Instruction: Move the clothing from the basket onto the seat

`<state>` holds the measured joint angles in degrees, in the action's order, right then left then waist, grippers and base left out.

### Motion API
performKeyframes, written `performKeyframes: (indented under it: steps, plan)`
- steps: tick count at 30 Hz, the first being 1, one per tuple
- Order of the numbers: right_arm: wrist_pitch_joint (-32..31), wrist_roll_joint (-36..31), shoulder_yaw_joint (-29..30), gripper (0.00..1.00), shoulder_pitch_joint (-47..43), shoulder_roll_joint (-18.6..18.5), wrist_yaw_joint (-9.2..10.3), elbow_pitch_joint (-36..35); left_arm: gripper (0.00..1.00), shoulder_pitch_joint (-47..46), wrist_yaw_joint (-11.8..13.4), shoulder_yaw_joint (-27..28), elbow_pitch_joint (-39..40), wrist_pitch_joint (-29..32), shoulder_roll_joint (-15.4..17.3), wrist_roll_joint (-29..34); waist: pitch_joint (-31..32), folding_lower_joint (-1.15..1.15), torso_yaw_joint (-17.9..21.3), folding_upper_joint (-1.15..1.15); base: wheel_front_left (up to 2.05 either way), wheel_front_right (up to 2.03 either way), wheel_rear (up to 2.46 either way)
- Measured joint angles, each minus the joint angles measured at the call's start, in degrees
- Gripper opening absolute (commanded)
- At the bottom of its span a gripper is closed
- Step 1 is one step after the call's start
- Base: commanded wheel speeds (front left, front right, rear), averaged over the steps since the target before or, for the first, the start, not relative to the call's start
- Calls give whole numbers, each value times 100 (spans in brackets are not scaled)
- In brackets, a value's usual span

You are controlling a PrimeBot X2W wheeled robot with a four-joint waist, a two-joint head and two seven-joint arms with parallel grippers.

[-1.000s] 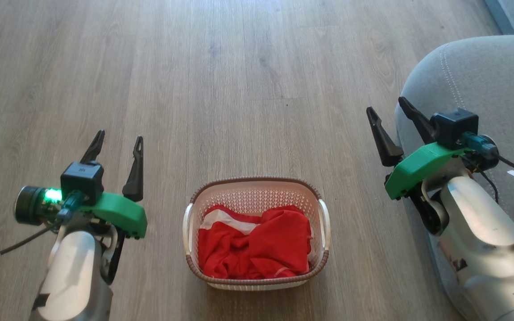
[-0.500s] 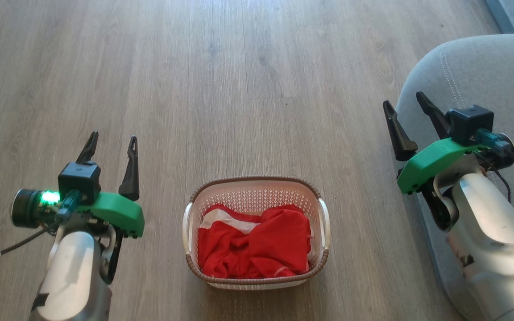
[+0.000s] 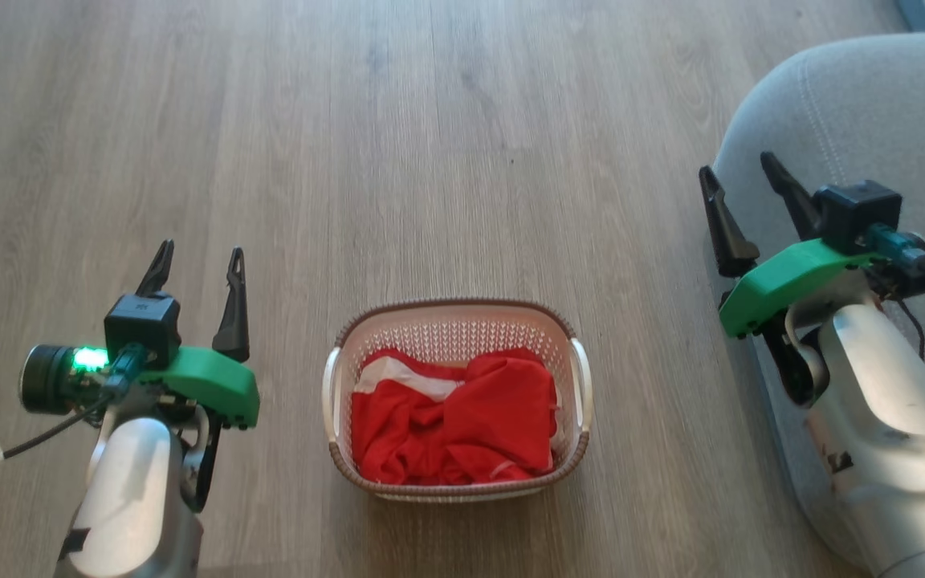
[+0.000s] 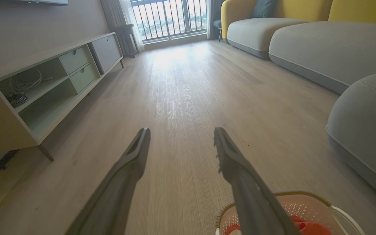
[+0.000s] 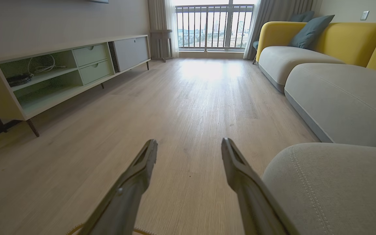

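Observation:
The cream perforated basket [image 3: 454, 321] with a brown rim stands on the wood floor at the centre of the head view. Crumpled red clothing [image 3: 454, 425] with a white band lies inside it. My left gripper [image 3: 199, 255] hangs open and empty to the basket's left, above the floor. My right gripper [image 3: 737, 170] is open and empty at the right, over the rounded edge of the grey seat [image 3: 856, 104]. In the left wrist view the basket [image 4: 308, 199] and a bit of red clothing [image 4: 308, 227] peek in at the bottom right.
A low TV cabinet [image 5: 60, 71] with open shelves and drawers lines the left wall. More grey sofa sections with yellow backs [image 5: 325, 39] and a blue cushion run along the right. A balcony door with railing [image 5: 214, 27] closes the far end. Wood floor [image 3: 430, 160] stretches ahead.
The head camera has shifted, so the basket sits slightly higher in view. My right gripper has moved right and up towards the seat's edge; my left gripper has drifted slightly left.

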<state>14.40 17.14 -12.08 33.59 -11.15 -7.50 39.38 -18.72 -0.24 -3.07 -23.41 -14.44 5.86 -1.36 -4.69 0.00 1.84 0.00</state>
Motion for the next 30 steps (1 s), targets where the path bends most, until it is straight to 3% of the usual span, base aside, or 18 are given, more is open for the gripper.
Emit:
performKeyframes:
  steps: [8,18,30]
  plan:
    - [1,-53,222,100,199,-1,0,-513,100,-300,-9,-38,-9,0,-175,-107,-570,0,44,0,0,0,0]
    - [7,-160,625,100,745,-16,0,-1311,100,-1134,-115,-320,-120,-1,-380,-588,-1863,1,97,0,0,0,0]
    - [8,-197,1138,100,1077,-30,0,-2213,100,-1992,153,-1734,-52,-1,-387,-1510,-3425,1,145,0,0,0,0]
